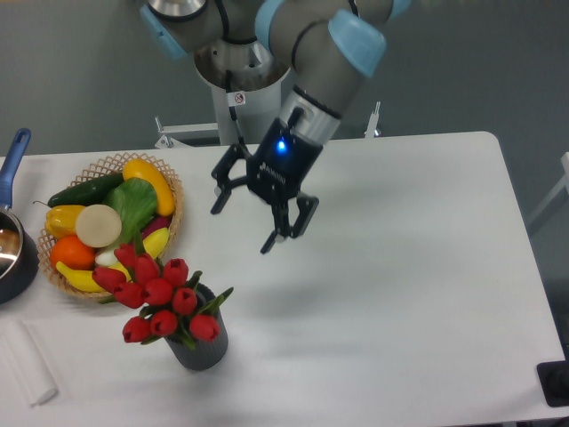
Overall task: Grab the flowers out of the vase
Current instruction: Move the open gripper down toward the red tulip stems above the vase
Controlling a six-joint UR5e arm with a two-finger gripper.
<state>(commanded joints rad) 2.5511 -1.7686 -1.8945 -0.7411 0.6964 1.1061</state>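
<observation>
White and mostly bare, the surface stretches out under a grey wall, with the robot's base at its far edge. Above it hangs the tool, tilted down toward the near left, its two fingers spread apart with nothing between them. It is in the air, clear of everything, and short of the bunch.

Just below and to the left of it are the flowers, red tulips with closed buds and green leaves, standing in the vase, a dark ribbed cylinder near the front edge. The bunch spreads wider than the vase mouth.

Beyond that, a wicker basket of fruit and vegetables sits close behind the tulips; some buds overlap its near rim in this view. A dark pan with a blue handle is at the left edge.

The bunch is probably light, with soft, crushable buds and bendy stems. The better hold looks to be low on the gathered stems, just above the rim, closing gently. The vase may lift or tip with them if the stems fit tightly.
</observation>
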